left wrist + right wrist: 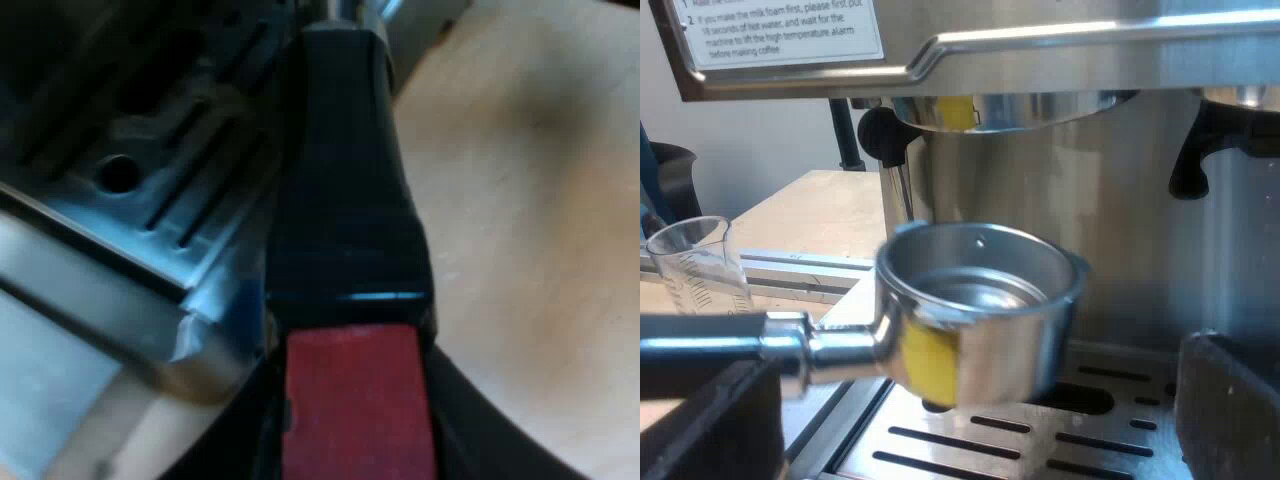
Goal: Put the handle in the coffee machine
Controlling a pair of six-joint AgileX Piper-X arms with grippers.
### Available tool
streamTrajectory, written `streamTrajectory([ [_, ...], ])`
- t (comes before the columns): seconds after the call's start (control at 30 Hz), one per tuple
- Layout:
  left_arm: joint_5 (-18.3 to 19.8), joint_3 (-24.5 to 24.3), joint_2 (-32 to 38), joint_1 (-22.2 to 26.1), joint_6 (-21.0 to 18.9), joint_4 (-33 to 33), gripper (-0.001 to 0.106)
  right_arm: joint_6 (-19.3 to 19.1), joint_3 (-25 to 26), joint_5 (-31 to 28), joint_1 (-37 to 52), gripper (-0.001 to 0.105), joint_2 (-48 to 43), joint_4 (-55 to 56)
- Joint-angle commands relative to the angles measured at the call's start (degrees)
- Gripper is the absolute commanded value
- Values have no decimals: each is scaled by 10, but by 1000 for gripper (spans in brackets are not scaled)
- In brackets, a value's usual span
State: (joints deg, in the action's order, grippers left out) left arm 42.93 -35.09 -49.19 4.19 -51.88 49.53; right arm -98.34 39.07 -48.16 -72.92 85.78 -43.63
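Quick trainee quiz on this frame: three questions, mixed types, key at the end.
1. True or false: the metal holder is already locked into the espresso machine.
2. Which thing stands near the machine? A) mug B) measuring glass C) tamper
3. Fill in: the holder's basket hangs over the slotted ____.
Key: 1 false; 2 B; 3 drip tray.

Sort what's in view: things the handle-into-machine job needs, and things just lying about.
For the job:
metal holder, held in the air under the machine's round socket
its dark handle, ending in red
espresso machine

Lying about:
measuring glass, standing apart from the holder
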Motion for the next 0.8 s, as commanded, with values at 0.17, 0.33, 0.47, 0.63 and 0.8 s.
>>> streamTrajectory([
  [0.17, 75, -22, -29, 69, 51, 0, 0, -5, 3, -5, 0, 80, -1, -7],
  [0.33, 92, -31, -54, 89, 82, 13, 0, -5, 3, -5, 0, 80, -1, -7],
  [0.47, 106, -48, -99, 90, 145, 47, 0, -5, 3, -5, 0, 80, -1, -7],
  [0.63, 133, -56, -134, 90, 166, 43, 0, -5, 3, -5, 0, 80, -1, -7],
  [0.8, 137, -56, -149, 90, 175, 21, 0, -5, 3, -5, 0, 80, -1, -7],
])
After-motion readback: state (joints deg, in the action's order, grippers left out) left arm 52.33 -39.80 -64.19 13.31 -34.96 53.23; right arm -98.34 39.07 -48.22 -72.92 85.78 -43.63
